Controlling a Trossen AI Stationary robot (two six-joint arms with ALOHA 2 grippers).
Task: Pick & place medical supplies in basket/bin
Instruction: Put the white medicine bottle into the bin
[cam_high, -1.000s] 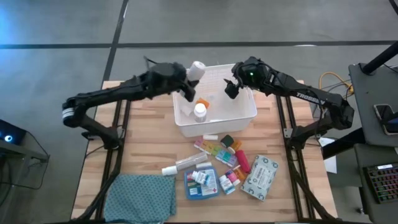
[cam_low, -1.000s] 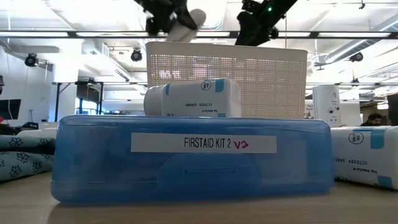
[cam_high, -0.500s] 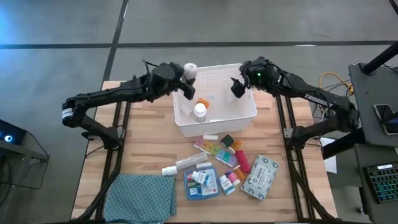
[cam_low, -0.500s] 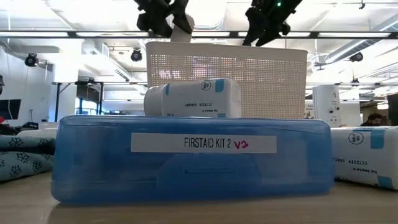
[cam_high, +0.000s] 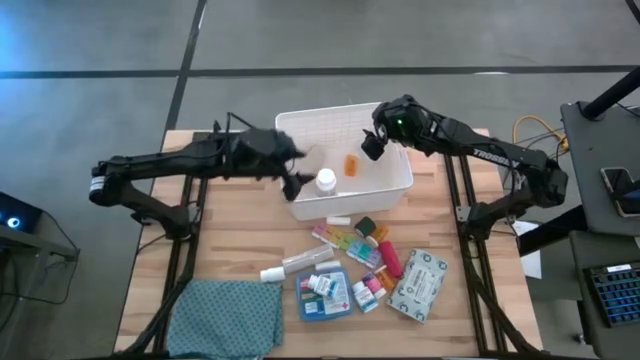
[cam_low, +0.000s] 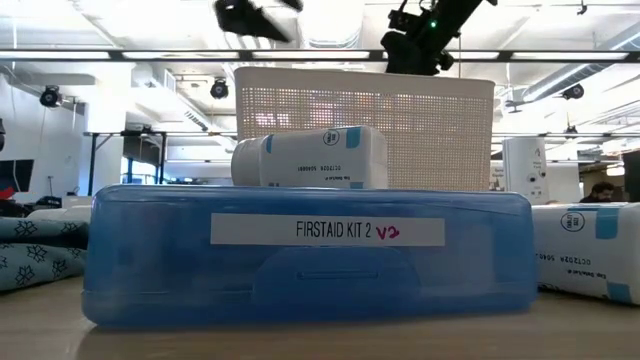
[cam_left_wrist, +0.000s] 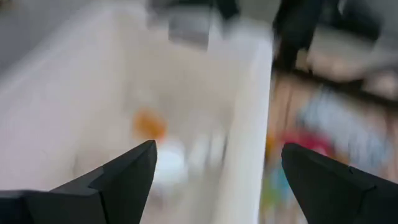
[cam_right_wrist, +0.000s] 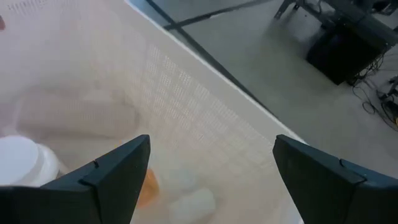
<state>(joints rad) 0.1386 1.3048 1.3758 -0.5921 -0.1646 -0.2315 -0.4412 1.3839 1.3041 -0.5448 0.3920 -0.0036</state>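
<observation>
Hovering over white bin (cam_high: 395, 180): left pincer (cam_high: 290, 168) wide, right pincer (cam_high: 373, 141) wide, both empty.

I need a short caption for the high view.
Both arms over the bin, supplies waiting on the table.

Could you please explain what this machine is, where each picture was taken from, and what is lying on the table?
These are two dark robot arms at a wooden table. One camera looks down from above, one sits at table height, and one rides on each wrist. The left end effector is open and empty at the white bin's near-left corner. The right end effector hovers open over the bin. Inside lie a white bottle and an orange container. In front wait a blue first-aid box, a wipes pack and a teal cloth.
</observation>
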